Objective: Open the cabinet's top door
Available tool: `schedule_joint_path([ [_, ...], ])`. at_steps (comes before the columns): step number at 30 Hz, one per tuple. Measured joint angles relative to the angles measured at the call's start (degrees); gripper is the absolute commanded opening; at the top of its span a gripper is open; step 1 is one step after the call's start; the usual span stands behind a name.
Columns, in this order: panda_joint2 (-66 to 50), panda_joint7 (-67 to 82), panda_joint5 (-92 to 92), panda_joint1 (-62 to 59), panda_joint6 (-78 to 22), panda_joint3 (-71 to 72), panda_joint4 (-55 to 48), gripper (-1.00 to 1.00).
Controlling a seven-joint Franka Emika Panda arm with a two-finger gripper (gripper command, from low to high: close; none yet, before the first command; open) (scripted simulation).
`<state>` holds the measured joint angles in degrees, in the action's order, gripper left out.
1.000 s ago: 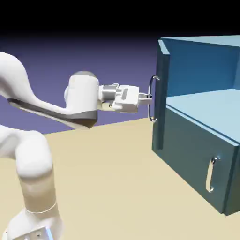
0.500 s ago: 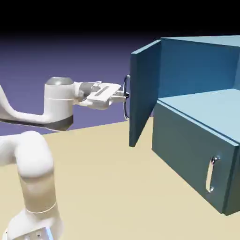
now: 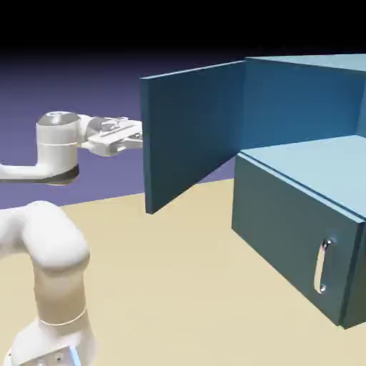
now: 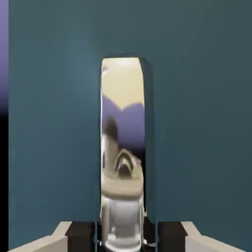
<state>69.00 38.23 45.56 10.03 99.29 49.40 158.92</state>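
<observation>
- Two teal panels front the cabinet (image 3: 307, 107), and the upper one, the top door (image 3: 191, 132), stands swung far out toward the exterior view's left, hinged at the cabinet front's left edge.
- Behind the door the upper compartment lies open, with a pale blue shelf (image 3: 307, 168) showing inside.
- At the door's free edge the gripper (image 3: 137, 137) reaches in level from the left, on the side of the door turned away from the exterior camera.
- In the hand view the door's handle (image 4: 123, 147), a shiny silver bar, runs upright between the two dark fingertips (image 4: 81, 235), and the jaws are closed on it.
- Below, the lower panel (image 3: 293, 236) sits flush and shut, its own silver handle (image 3: 323, 266) untouched and well apart from the gripper.
- Under it all, the tan table (image 3: 179, 286) carries the cabinet.
</observation>
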Motion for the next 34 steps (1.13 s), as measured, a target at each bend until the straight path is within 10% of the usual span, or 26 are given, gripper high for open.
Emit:
schedule_joint_path([
  [34,-0.6,9.4,-22.2,-54.8,-51.7,39.1,-70.4,-1.00],
])
